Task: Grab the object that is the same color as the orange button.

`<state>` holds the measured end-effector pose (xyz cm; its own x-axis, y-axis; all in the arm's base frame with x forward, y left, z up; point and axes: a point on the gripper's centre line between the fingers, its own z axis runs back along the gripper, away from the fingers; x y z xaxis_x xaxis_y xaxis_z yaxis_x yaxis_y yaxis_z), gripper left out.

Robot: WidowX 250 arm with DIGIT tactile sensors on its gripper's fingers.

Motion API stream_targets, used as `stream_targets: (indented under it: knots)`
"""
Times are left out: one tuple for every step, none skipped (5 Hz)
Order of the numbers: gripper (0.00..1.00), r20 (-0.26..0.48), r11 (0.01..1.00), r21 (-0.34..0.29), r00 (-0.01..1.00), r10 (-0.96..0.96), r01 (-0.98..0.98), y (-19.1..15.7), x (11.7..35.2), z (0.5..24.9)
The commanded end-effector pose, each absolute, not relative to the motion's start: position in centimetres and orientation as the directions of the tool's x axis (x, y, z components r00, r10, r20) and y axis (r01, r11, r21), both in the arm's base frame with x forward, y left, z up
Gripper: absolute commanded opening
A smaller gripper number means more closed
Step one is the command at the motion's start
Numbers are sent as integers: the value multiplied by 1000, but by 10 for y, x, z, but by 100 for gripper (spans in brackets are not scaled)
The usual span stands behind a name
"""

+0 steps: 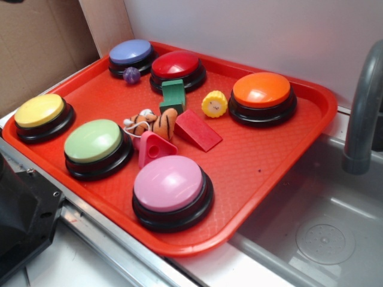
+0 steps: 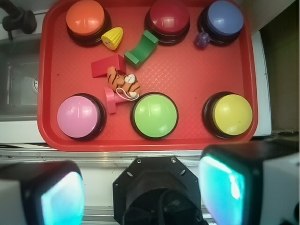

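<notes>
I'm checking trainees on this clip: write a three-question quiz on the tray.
1. True or false: the toy tiger lies on the orange button.
2. How many buttons stand on the red tray?
3. Which lies beside the tiger? A) red wedge B) purple ball C) yellow button

Key: 1. False, it lies mid-tray, apart from it. 2. Six. 3. A.

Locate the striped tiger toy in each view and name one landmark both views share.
Exterior: tiger toy lies mid-tray, left of the red wedge.
Wrist: tiger toy lies mid-tray, just above the green button.
Shared landmark: the orange button.
</notes>
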<state>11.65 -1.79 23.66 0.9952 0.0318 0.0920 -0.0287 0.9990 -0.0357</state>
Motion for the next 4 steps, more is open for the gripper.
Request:
stream_targets:
  knots:
    - [100,92,999,-36,995,32,-29,-18,117,237]
    - [100,115,1000,-24,993,0,2,-20,126,223]
    - [100,123,1000,-3,992,6,-6,-25,140,204]
    - [100,123,1000,5,992,22,-23,-31,154,183]
